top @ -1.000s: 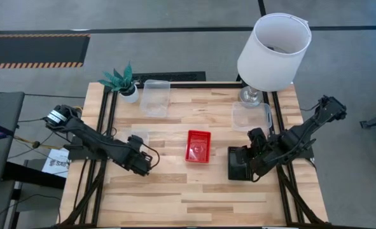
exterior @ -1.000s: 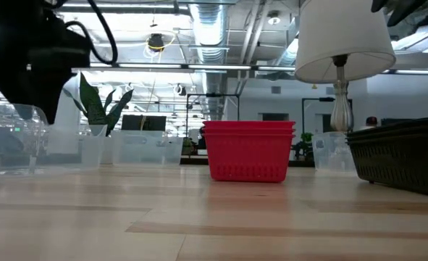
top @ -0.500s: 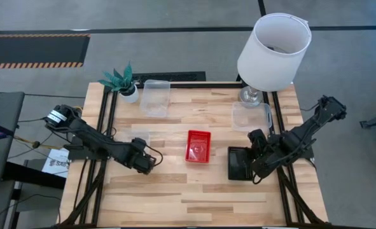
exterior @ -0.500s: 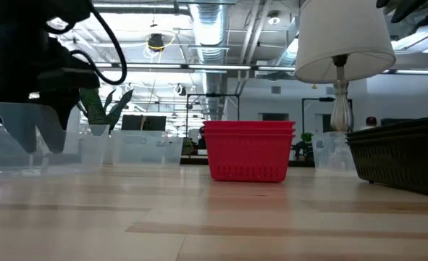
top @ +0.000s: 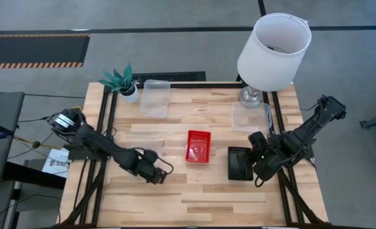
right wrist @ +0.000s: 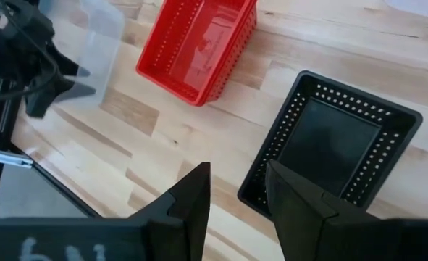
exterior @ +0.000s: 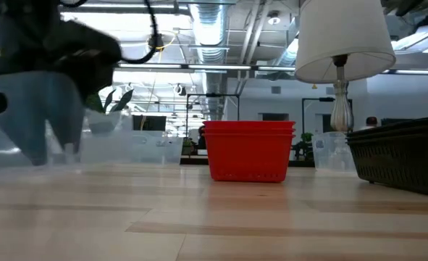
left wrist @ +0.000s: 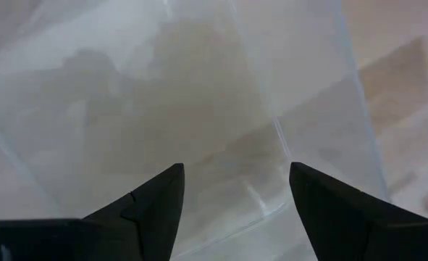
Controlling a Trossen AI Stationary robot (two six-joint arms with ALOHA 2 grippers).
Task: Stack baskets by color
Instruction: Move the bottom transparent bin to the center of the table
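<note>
A clear basket (right wrist: pixel 94 36) rests on the table left of the red baskets (top: pixel 198 146), which sit nested at the middle. My left gripper (top: pixel 154 175) points steeply down at the clear basket's near end (left wrist: pixel 221 94), fingers apart. A black basket (top: pixel 240 163) stands right of the red ones. My right gripper (right wrist: pixel 237 170) hovers open above its right side with nothing between its fingers. Two more clear baskets lie on the table, one at the far left (top: pixel 155 97) and one at the far right (top: pixel 251 116). My left gripper (left wrist: pixel 235 167) comes at the clear basket from above with its fingers spread, and a wall edge (left wrist: pixel 282 167) runs up between them. I cannot tell whether either finger touches the see-through plastic.
A white lampshade (top: pixel 273 51) on its stand rises at the far right corner, and a small green plant (top: pixel 121 81) is at the far left. Bare wood stretches along the near edge (top: pixel 194 203).
My left gripper has moved toward the table's near edge and a little to the right, has sunk lower, and has tipped to point more steeply down. Its fingers have kept the same gap. My right gripper has kept still.
</note>
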